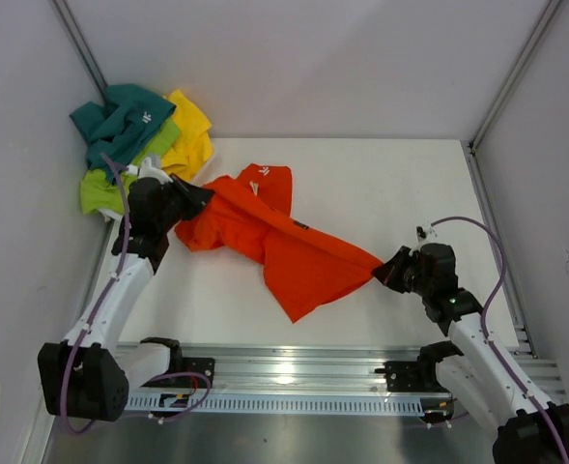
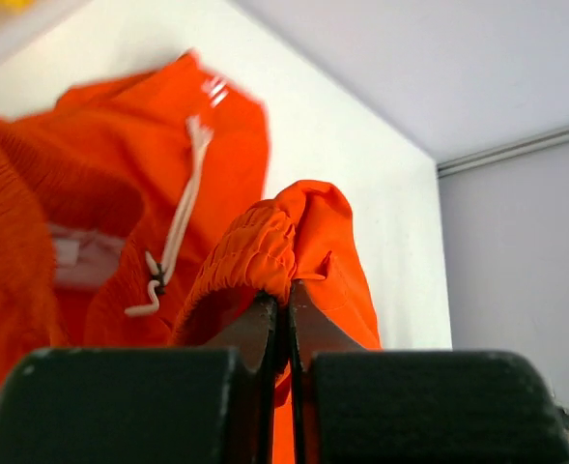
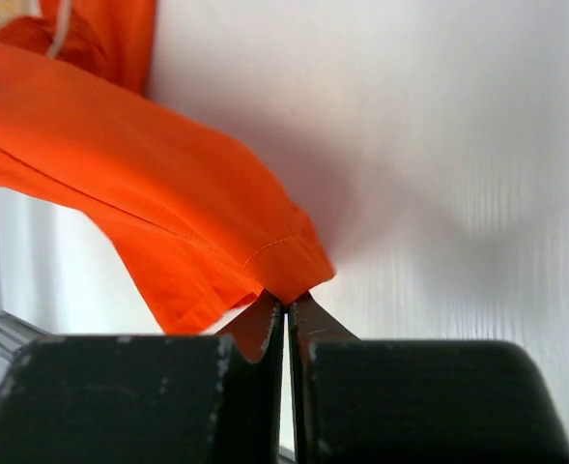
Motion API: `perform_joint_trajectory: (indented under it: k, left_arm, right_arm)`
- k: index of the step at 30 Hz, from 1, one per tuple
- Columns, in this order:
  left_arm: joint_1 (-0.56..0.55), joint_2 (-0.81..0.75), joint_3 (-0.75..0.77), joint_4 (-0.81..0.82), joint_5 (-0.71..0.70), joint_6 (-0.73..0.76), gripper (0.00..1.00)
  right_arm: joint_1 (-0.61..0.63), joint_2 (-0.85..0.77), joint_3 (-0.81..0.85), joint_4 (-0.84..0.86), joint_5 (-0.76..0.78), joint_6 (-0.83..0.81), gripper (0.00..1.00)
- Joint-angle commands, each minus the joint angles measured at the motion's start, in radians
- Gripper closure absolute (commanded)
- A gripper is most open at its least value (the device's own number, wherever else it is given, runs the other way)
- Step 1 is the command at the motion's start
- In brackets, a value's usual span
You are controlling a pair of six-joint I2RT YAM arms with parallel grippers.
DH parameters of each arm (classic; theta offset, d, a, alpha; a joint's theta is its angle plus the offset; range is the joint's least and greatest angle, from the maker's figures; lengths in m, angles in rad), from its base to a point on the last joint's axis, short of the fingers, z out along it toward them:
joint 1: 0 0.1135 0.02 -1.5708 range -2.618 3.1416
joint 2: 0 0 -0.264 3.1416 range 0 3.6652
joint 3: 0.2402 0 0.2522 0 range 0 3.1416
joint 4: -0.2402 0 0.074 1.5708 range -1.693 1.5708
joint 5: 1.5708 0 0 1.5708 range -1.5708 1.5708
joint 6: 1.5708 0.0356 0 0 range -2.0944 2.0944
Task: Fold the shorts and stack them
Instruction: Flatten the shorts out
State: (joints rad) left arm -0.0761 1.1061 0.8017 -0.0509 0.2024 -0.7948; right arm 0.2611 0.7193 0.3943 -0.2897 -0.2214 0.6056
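Note:
The orange shorts point(image 1: 274, 242) lie stretched across the middle of the table between my two grippers. My left gripper point(image 1: 195, 201) is shut on their elastic waistband point(image 2: 265, 246) at the left end; a white drawstring point(image 2: 178, 227) hangs nearby. My right gripper point(image 1: 384, 267) is shut on a hemmed leg corner point(image 3: 289, 266) at the right end, held a little above the table. The teal shorts point(image 1: 125, 118), lime green shorts point(image 1: 105, 188) and yellow shorts point(image 1: 189, 135) sit piled at the back left corner.
White walls close in the table point(image 1: 390, 193) on the left, back and right. A metal rail point(image 1: 294, 372) with both arm bases runs along the near edge.

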Motion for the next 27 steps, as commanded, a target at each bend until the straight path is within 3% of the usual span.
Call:
perform_joint_trajectory:
  k: [1,5,8,12,13,14,16,18,21,22,25,26,27]
  left_arm:
    - [0.030,-0.080,0.111,-0.037,-0.087,0.091,0.98]
    - [0.030,-0.216,0.044,0.020,-0.109,0.098,0.98]
    - [0.029,-0.320,-0.109,0.099,-0.097,0.091,0.99]
    - [-0.007,-0.596,-0.372,0.181,-0.063,0.114,0.96]
    - [-0.017,-0.644,-0.486,0.184,-0.070,0.130,0.92]
    - [-0.024,-0.687,-0.511,0.168,-0.081,0.143,0.71]
    - [-0.025,-0.803,-0.573,0.076,-0.100,0.178,0.67]
    - [-0.025,-0.871,-0.604,-0.013,-0.093,0.189,0.56]
    - [-0.025,-0.946,-0.601,-0.073,-0.139,0.187,0.60]
    - [-0.027,-0.940,-0.596,-0.096,-0.146,0.187,0.56]
    - [-0.025,-0.890,-0.564,-0.119,-0.176,0.192,0.44]
    - [-0.025,-0.846,-0.550,-0.121,-0.179,0.195,0.37]
    - [-0.025,-0.824,-0.539,-0.118,-0.179,0.193,0.33]
  right_arm:
    - [-0.069,0.040,0.040,0.027,-0.002,-0.046,1.00]
    - [-0.118,0.046,0.018,0.037,-0.016,-0.047,1.00]
    - [-0.149,0.057,0.003,0.037,-0.003,-0.046,1.00]
    - [-0.186,0.101,-0.003,0.055,0.016,-0.043,1.00]
    - [-0.191,0.126,-0.003,0.063,0.016,-0.041,1.00]
    - [-0.197,0.140,-0.002,0.070,0.016,-0.041,1.00]
    - [-0.198,0.163,0.005,0.096,0.001,-0.041,1.00]
    - [-0.201,0.189,0.011,0.124,-0.022,-0.041,1.00]
    - [-0.201,0.201,0.008,0.165,-0.125,-0.038,1.00]
    - [-0.200,0.200,0.005,0.170,-0.150,-0.037,0.99]
    - [-0.198,0.161,-0.020,0.221,-0.278,-0.050,0.82]
    - [-0.195,0.146,-0.026,0.230,-0.297,-0.056,0.68]
    - [-0.192,0.111,-0.031,0.236,-0.306,-0.064,0.61]
